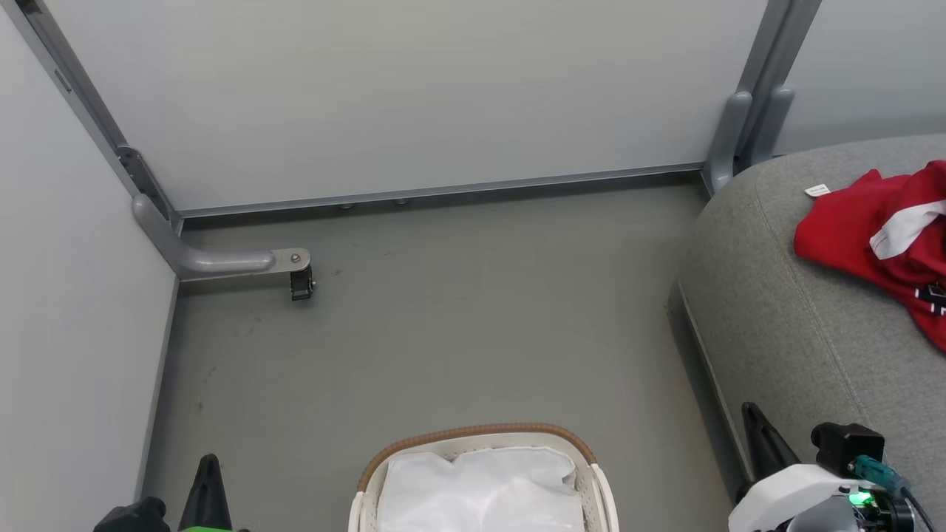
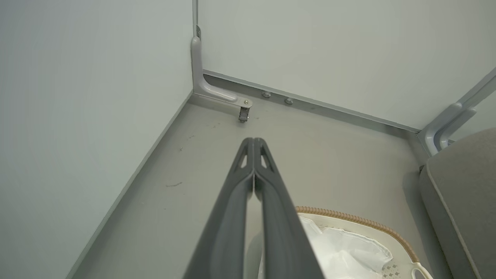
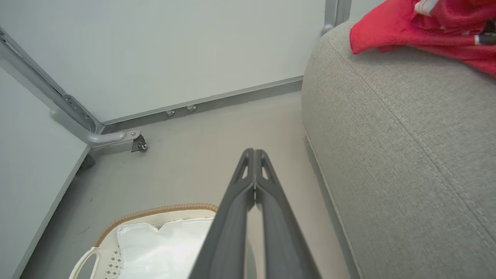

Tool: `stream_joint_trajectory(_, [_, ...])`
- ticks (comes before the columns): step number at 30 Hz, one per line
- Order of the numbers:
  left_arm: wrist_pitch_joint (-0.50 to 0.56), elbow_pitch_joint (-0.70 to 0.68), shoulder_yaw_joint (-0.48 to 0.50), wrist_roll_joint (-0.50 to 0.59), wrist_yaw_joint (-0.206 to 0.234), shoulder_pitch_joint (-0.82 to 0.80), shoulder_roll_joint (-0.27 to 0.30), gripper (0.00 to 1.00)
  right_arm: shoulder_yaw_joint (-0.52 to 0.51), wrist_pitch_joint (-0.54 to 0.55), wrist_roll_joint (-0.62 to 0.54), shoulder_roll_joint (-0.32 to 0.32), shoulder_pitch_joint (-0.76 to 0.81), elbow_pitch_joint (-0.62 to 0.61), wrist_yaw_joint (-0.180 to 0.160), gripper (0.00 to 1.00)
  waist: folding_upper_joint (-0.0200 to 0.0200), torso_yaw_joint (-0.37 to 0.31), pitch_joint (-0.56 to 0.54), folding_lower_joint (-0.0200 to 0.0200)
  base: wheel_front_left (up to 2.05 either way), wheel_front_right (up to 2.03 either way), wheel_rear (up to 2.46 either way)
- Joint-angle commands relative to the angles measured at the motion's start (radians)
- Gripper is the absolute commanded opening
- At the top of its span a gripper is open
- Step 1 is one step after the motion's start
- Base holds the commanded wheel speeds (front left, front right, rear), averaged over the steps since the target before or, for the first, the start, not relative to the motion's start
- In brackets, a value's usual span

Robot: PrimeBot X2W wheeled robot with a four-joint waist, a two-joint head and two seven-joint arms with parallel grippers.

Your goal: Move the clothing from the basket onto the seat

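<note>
Red clothing (image 1: 879,236) with white stripes lies on the grey seat (image 1: 798,325) at the right; the right wrist view has that clothing (image 3: 410,27) at its top right, on the seat (image 3: 407,147). The white basket (image 1: 584,451) with a brown rim stands at the bottom centre, and only its white liner (image 1: 480,488) shows inside. My left gripper (image 1: 209,464) is shut and empty at the lower left, left of the basket (image 2: 360,221). My right gripper (image 1: 750,412) is shut and empty at the lower right, between the basket (image 3: 155,211) and the seat.
Pale partition walls (image 1: 399,96) close off the back and left, joined by grey posts. A grey bracket with a small caster (image 1: 301,282) juts onto the grey floor (image 1: 458,318) near the left corner. A small white tag (image 1: 817,191) sits on the seat.
</note>
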Motion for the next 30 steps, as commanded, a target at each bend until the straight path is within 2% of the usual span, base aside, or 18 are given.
stream_joint_trajectory(1, [0.009,-0.024,0.004,-0.049,-0.002,-0.022,0.005,0.00,-0.006,0.012,0.051,-0.006,-0.018,-0.025,0.000,0.00,0.0000,0.001,0.000,0.0001,0.00,0.00,0.00])
stream_joint_trajectory(30, [0.124,-0.095,0.007,-0.495,-0.007,-0.065,0.009,0.00,-0.029,0.127,0.516,-0.003,-0.023,-0.110,0.000,0.00,0.0000,0.012,-0.005,0.0001,0.00,0.00,0.00])
